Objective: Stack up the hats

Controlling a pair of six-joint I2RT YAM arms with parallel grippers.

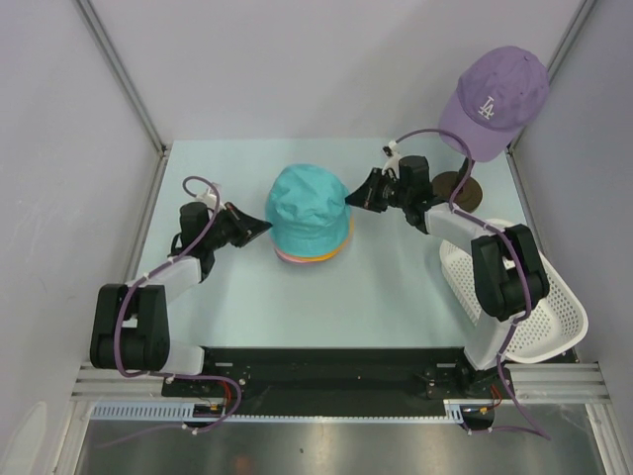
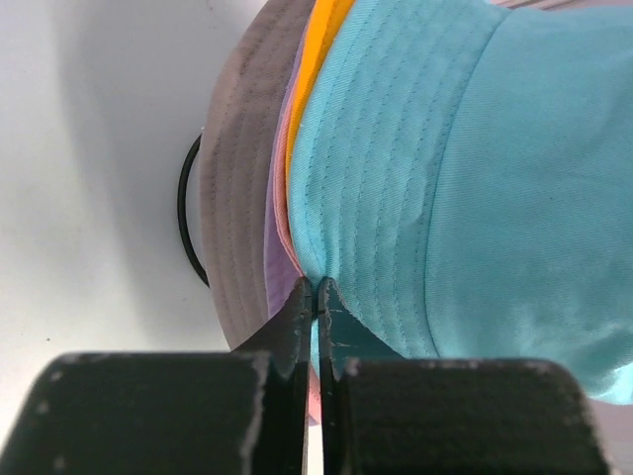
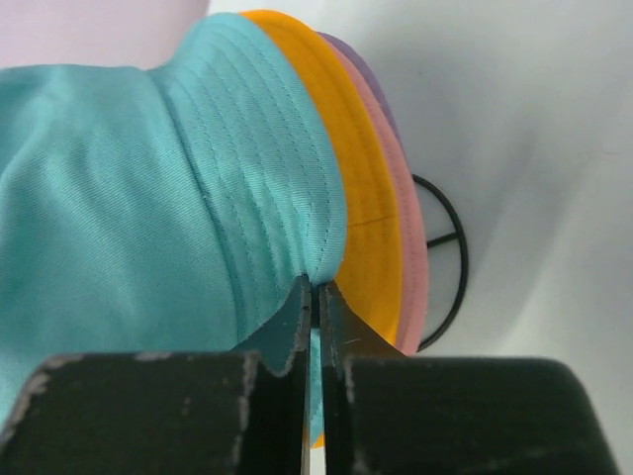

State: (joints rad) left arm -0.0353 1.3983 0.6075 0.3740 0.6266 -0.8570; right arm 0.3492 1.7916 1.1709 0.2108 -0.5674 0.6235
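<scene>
Teal cloth topped the stack: the teal hat [image 1: 309, 206] sat crown-up at the middle of the worktop [image 1: 396, 287], over the orange hat [image 3: 356, 178], the pink hat [image 3: 410, 247] and the lavender hat [image 3: 361, 59], whose brims showed as thin bands beneath it. A black wire ring [image 3: 445, 247] lay on the worktop partly under the stack.

Both arms reached inward from opposite sides. The left arm was folded at its elbow near the near-left corner, its forearm running low toward the centre. The left fingers [image 1: 265, 224] pointed at the hat's left side and were pressed together on the edge of the teal brim. The right arm bent above the white basket [image 1: 554, 327] at the right edge and stretched back and leftward. The right fingers [image 1: 348, 198] were likewise pinched together on the teal brim's right edge, the orange brim just beside them.

A purple baseball cap [image 1: 497, 99] stood raised at the far-right corner.
</scene>
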